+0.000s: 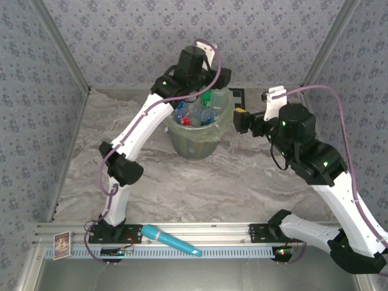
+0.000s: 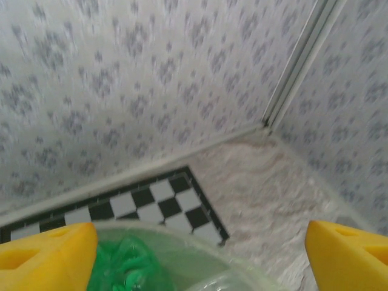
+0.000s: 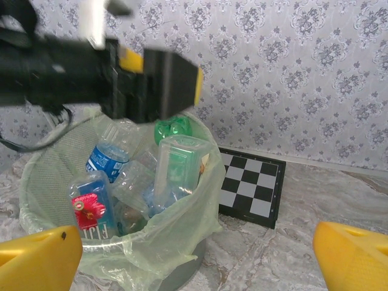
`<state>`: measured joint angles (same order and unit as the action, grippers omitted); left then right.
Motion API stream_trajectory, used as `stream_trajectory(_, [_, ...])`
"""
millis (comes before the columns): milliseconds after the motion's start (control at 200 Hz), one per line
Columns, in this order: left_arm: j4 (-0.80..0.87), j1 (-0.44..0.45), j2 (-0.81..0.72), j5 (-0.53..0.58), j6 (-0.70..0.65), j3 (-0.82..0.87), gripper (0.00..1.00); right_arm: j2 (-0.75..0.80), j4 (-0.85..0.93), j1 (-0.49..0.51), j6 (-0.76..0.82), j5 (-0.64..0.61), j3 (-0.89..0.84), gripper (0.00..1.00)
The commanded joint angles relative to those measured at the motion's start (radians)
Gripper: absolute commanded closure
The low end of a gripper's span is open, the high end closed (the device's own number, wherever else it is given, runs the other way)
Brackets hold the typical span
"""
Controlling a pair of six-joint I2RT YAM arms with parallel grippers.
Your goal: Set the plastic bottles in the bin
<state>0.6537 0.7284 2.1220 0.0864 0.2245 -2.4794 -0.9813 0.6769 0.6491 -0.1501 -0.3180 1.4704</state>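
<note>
The pale-green bin (image 1: 193, 144) with its liner bag stands at the back middle of the table. Several plastic bottles (image 1: 194, 113) are piled inside it. The right wrist view shows a green bottle (image 3: 171, 129), a clear upright one (image 3: 179, 167), a blue-labelled one (image 3: 106, 159) and a red-labelled one (image 3: 92, 209), all within the bin rim (image 3: 151, 242). My left gripper (image 1: 206, 85) hovers over the bin's far side, open and holding nothing (image 2: 200, 254), with a green bottle (image 2: 124, 264) just below it. My right gripper (image 1: 237, 121) stands open to the right of the bin, nothing between its fingers (image 3: 197, 260).
A black-and-white checkerboard (image 3: 251, 185) lies flat behind the bin against the back wall. A teal stick (image 1: 171, 240) rests on the front rail, and a small card (image 1: 62, 245) sits at the rail's left end. Patterned walls close in the table.
</note>
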Motion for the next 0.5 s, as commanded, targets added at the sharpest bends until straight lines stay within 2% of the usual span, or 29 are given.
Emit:
stream_trajectory(0, [0.142, 0.002, 0.028, 0.024, -0.032, -0.033, 0.12, 0.021, -0.014, -0.006, -0.005, -0.001, 0.004, 0.00])
stream_trajectory(240, [0.172, 0.003, 0.019, 0.034, -0.047, 0.065, 0.12, 0.022, -0.017, -0.009, -0.005, 0.007, -0.007, 0.00])
stream_trajectory(385, [0.179, 0.003, -0.005, 0.092, -0.045, 0.104, 0.12, 0.018, -0.019, -0.011, -0.003, 0.015, -0.007, 0.00])
stream_trajectory(495, [0.171, -0.003, -0.035, 0.085, -0.029, 0.100, 0.08, 0.013, -0.025, -0.012, -0.003, 0.020, -0.007, 0.00])
